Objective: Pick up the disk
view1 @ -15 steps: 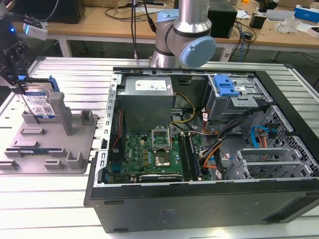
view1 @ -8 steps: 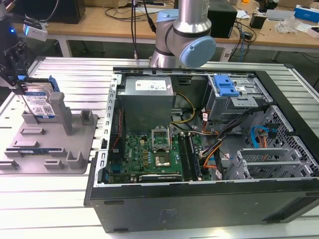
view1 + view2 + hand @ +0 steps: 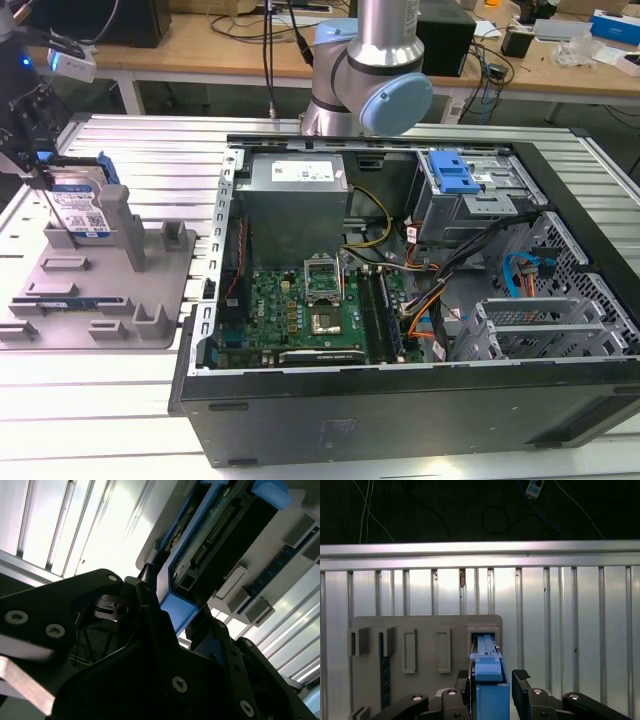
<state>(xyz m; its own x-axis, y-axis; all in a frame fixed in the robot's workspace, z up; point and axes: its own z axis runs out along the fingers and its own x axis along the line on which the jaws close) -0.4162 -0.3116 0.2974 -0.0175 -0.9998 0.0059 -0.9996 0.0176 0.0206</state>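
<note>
The disk [image 3: 80,210] stands upright on its edge in a slot of the grey holder tray [image 3: 110,300] at the exterior view's left, its white-and-blue label facing out. My gripper [image 3: 42,172] comes down on its top edge. In the first wrist view the disk's blue bracket [image 3: 489,672] sits between the two black fingers [image 3: 521,676], which lie close against both of its sides; the gripper [image 3: 492,676] is shut on it. The second wrist view shows the disk's connector edge [image 3: 215,535] running away from the gripper's black body. The disk's lower end still sits in the holder slot [image 3: 482,630].
An open computer case [image 3: 400,250] with a blue-latched drive cage [image 3: 455,180] takes up the exterior view's middle and right. The arm's base [image 3: 365,70] rises behind it. The holder tray has several upright posts [image 3: 175,240]. Everything rests on a slatted metal table [image 3: 130,150].
</note>
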